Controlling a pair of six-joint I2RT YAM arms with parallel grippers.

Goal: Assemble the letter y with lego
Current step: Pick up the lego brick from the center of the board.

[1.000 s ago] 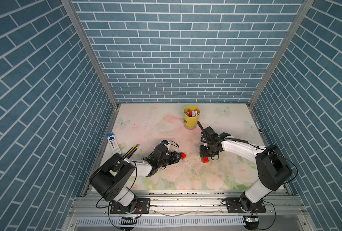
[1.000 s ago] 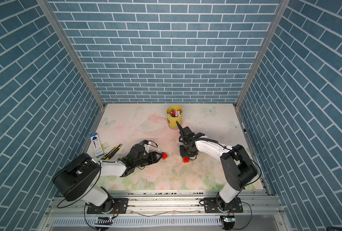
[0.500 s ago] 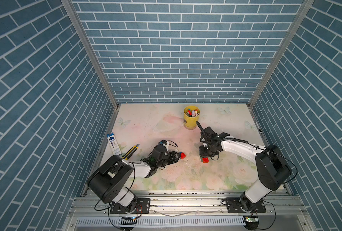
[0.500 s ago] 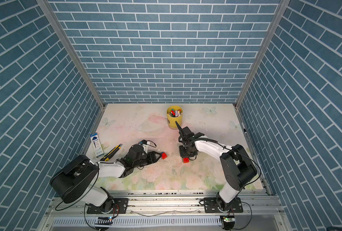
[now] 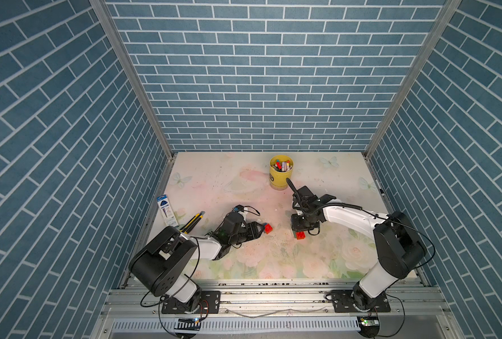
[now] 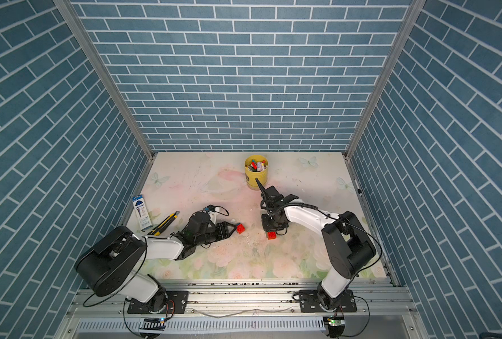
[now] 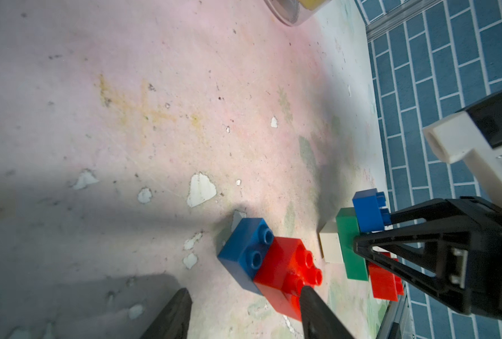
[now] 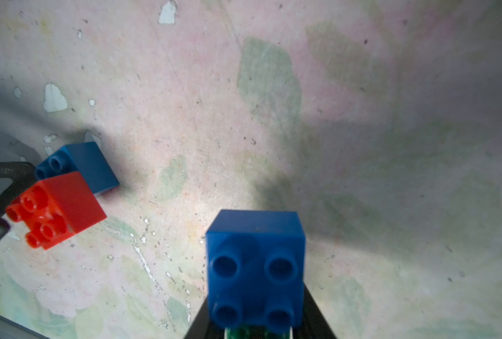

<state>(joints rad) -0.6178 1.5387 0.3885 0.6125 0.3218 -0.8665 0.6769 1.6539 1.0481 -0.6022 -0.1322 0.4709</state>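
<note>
Gripping blue-green-white-red cluster (image 7: 351, 246) in clenched right pincer (image 5: 302, 228), with red-blue pair (image 7: 276, 264) just ahead of released left pincer (image 7: 245, 293), unattached, likely two-thirds done.

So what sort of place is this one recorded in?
Probably a staged robot booth, not a real room: brick-print walls with metal corner posts box in a floral tabletop, and the left arm and right arm are bolted to an aluminium rail along its front edge.

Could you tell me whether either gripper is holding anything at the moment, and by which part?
Right gripper clamps the part-built cluster by its green brick; left gripper holds nothing.
</note>
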